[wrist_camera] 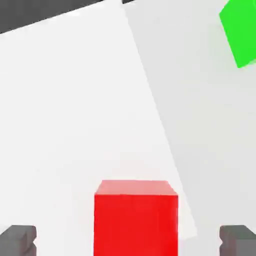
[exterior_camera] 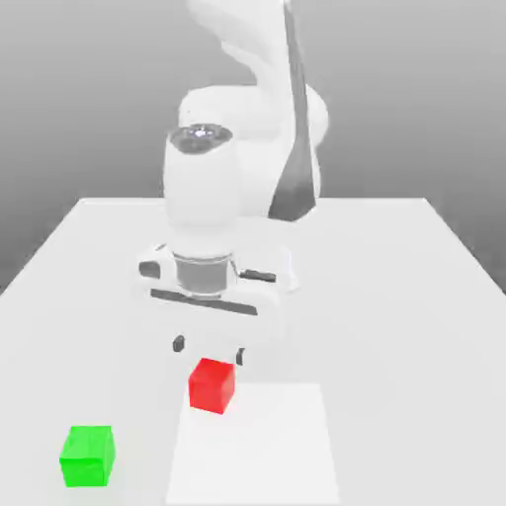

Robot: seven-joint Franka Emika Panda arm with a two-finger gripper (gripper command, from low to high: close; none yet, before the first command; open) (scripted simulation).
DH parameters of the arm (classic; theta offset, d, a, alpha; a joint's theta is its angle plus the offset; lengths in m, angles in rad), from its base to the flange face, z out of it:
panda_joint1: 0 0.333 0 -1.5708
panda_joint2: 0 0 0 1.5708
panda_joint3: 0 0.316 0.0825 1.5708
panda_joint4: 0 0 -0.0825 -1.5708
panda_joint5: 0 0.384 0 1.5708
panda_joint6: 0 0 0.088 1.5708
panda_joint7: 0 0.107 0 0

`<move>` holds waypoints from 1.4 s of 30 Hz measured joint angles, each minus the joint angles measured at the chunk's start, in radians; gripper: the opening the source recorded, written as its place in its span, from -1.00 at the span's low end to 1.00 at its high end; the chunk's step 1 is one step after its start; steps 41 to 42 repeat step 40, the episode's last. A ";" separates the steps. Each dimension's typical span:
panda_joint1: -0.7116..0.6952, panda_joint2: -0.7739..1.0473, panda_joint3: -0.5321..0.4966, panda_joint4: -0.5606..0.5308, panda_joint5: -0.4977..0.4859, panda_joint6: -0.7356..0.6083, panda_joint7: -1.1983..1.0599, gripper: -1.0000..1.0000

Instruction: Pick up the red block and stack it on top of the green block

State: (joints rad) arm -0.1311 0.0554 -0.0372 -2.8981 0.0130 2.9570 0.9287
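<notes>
The red block (exterior_camera: 211, 385) rests on the white table (exterior_camera: 395, 296), towards its front. My gripper (exterior_camera: 208, 349) hangs straight above it, open, fingertips just over the block's top and apart from it. In the hand view the red block (wrist_camera: 136, 217) sits centred between my two dark fingertips (wrist_camera: 19, 239), with wide gaps on both sides of the gripper (wrist_camera: 128, 240). The green block (exterior_camera: 88, 456) stands on the table by itself, nearer the front edge and towards the exterior view's left of the red one; it shows as the green block (wrist_camera: 241, 32) at a corner of the hand view.
A brighter white rectangular patch (exterior_camera: 252, 445) lies flat on the table under and in front of the red block. The arm's white base (exterior_camera: 267, 128) rises at the back of the table. Grey floor surrounds the table edges.
</notes>
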 joint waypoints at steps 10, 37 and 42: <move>-0.023 0.140 0.027 0.017 0.013 0.120 -0.008 -1.00; -0.185 0.233 -0.068 0.457 0.062 -0.229 0.079 1.00; -0.185 0.233 -0.068 0.457 0.062 -0.229 0.079 1.00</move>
